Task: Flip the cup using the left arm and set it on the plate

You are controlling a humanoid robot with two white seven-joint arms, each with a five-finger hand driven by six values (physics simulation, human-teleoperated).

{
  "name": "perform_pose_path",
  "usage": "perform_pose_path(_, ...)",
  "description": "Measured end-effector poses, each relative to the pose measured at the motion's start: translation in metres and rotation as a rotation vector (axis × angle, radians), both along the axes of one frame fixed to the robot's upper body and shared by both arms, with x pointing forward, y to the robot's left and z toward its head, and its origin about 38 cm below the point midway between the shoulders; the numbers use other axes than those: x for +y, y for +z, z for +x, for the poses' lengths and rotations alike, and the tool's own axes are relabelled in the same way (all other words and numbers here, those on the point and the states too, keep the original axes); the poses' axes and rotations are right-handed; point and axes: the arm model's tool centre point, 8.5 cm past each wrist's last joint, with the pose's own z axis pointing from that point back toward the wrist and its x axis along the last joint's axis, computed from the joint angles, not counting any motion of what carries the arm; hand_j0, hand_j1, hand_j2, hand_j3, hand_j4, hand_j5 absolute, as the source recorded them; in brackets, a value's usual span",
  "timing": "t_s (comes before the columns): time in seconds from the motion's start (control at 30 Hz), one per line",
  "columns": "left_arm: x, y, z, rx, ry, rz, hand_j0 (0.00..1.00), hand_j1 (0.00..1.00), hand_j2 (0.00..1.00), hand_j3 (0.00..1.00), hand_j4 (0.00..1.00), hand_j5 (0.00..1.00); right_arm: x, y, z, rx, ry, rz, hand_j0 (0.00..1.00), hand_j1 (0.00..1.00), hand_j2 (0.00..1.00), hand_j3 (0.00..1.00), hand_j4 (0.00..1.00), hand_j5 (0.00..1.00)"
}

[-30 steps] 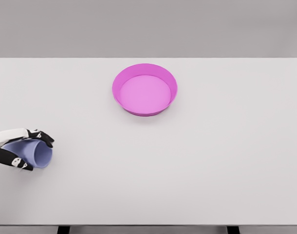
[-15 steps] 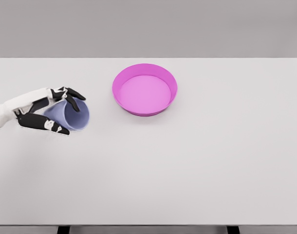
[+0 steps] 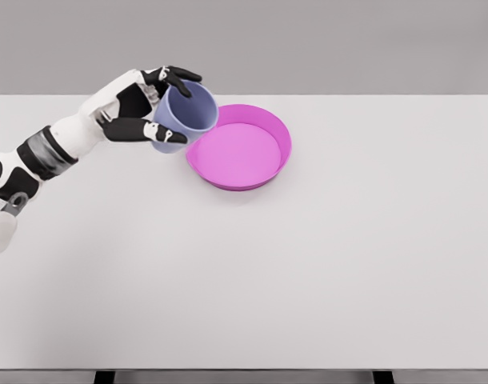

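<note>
On the left side: the white left arm [image 3: 44, 152] comes in from the lower left edge and reaches up and to the right over the desk.
Left hand [image 3: 148, 112]: it is closed around the cup, with the black fingers [image 3: 180, 76] over the top of the cup wall and the thumb [image 3: 144, 130] along the lower side.
Cup [image 3: 186, 114]: pale lavender-blue, held in the air and tilted, so the open mouth looks up and toward the camera and the inside is visible.
Cup position: at the left rim of the plate, and in the picture its right edge overlaps this rim a little; I cannot tell if they touch.
Plate [image 3: 228, 180]: magenta-pink, round, with a raised wall like a shallow bowl, standing flat on the desk a little left of the middle and toward the far side.
Inside of the plate: only the lighter pink bottom shows.
Desk [image 3: 348, 264]: white and plain, it fills most of the view, with a grey background behind the far edge.
</note>
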Motion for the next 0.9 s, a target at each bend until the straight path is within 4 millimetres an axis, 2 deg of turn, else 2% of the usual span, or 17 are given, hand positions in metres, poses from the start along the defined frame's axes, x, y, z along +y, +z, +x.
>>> perform_pose_path(0.1, -0.027, -0.017, 0.013, 0.048, -0.004, -0.076, 0.48, 0.48, 0.48, 0.48, 0.48, 0.48, 0.000, 0.000, 0.000, 0.000, 0.000, 0.000, 1.00, 1.00, 1.00, 1.00, 1.00, 1.00)
perform_pose_path(0.17, -0.043, -0.021, 0.022, 0.058, -0.005, -0.120, 0.48, 0.48, 0.48, 0.48, 0.48, 0.48, 0.000, 0.000, 0.000, 0.000, 0.000, 0.000, 1.00, 1.00, 1.00, 1.00, 1.00, 1.00)
perform_pose_path(0.3, -0.064, -0.032, 0.034, 0.019, 0.021, -0.217, 0.46, 0.46, 0.46, 0.46, 0.46, 0.46, 0.000, 0.000, 0.000, 0.000, 0.000, 0.000, 1.00, 1.00, 1.00, 1.00, 1.00, 1.00)
perform_pose_path(0.43, -0.079, -0.049, 0.042, -0.006, 0.095, -0.314, 0.45, 0.45, 0.45, 0.45, 0.45, 0.45, 0.000, 0.000, 0.000, 0.000, 0.000, 0.000, 1.00, 1.00, 1.00, 1.00, 1.00, 1.00)
perform_pose_path(0.67, -0.102, -0.093, 0.046, 0.120, 0.197, -0.356, 0.44, 0.44, 0.44, 0.44, 0.44, 0.44, 0.000, 0.000, 0.000, 0.000, 0.000, 0.000, 1.00, 1.00, 1.00, 1.00, 1.00, 1.00)
perform_pose_path(0.9, -0.107, -0.118, 0.046, 0.187, 0.257, -0.340, 0.43, 0.43, 0.43, 0.43, 0.43, 0.43, 0.000, 0.000, 0.000, 0.000, 0.000, 0.000, 1.00, 1.00, 1.00, 1.00, 1.00, 1.00)
